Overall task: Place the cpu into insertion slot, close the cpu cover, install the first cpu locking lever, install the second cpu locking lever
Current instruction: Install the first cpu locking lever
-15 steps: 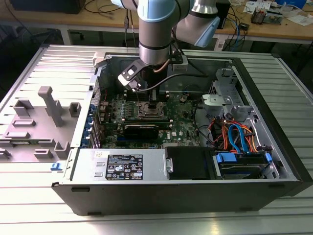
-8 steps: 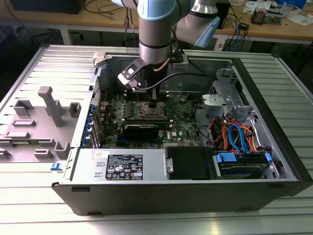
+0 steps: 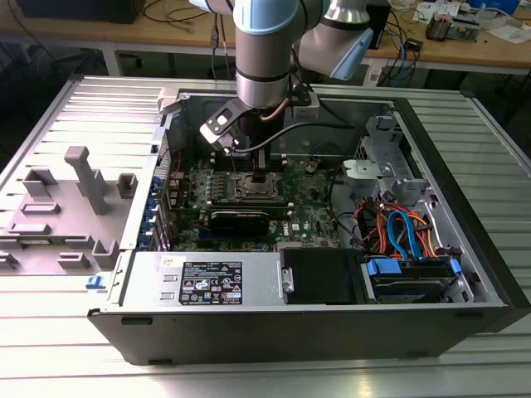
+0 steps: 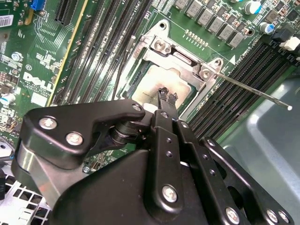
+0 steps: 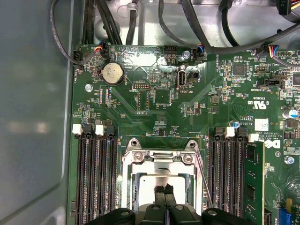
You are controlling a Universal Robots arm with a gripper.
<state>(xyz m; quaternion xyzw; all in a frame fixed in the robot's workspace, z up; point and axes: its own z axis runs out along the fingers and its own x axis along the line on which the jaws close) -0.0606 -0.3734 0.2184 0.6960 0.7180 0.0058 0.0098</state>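
Note:
Inside the open computer case, my gripper (image 3: 251, 166) hangs straight over the insertion slot (image 3: 253, 187) on the green motherboard. The cpu (image 4: 149, 88) (image 5: 149, 185) lies in the slot with its dull silver top facing up. Around it lies the cpu cover (image 4: 183, 62) (image 5: 158, 162), a silvery frame that is down, with the chip showing through its cut-out. The gripper (image 4: 167, 96) (image 5: 164, 190) is shut with nothing in it, its tips over the chip's top. A thin locking lever (image 4: 253, 92) (image 5: 201, 177) sticks out from a corner of the slot.
Long black memory slots (image 5: 93, 178) flank the slot on both sides, and a memory stick (image 5: 253, 183) sits in one. Cables (image 3: 398, 228) and a drive cage (image 3: 415, 274) fill the case toward the exterior view's right. Grey fixtures (image 3: 83, 178) stand on the table at its left.

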